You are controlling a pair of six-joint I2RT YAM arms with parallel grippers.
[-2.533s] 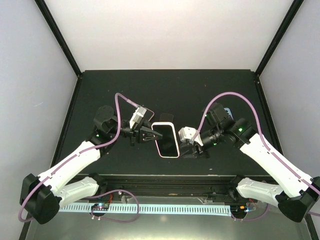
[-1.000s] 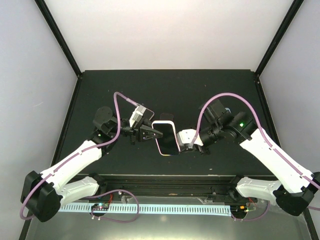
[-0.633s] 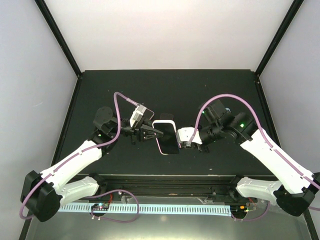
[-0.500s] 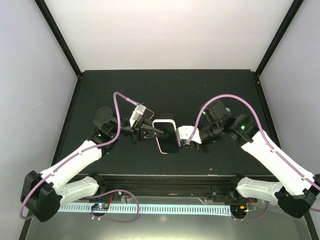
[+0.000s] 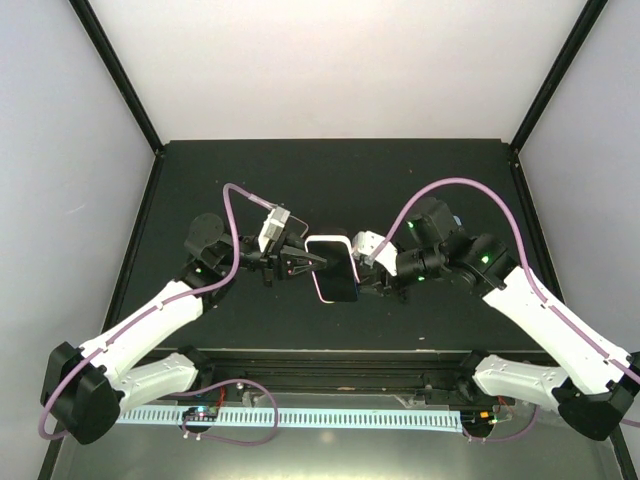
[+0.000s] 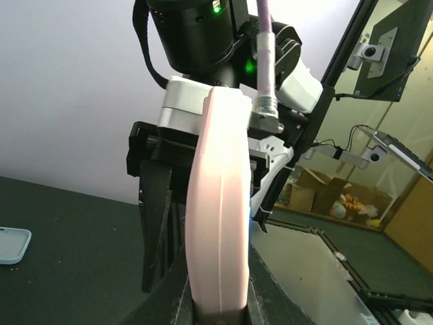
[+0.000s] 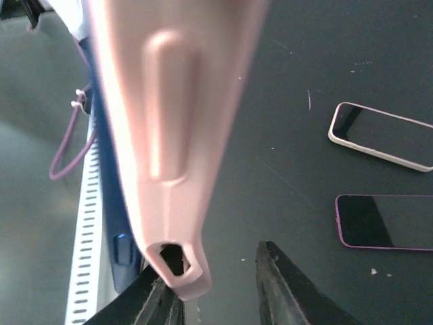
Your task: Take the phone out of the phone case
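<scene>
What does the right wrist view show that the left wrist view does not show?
Only the right wrist view shows two more phones lying flat on the table: a pale-rimmed phone and a purple-rimmed phone. Only the left wrist view shows a light blue case lying at the left border of the picture, and the right arm with green lights behind. Both show the pink phone case close up, seen along its edge.
</scene>
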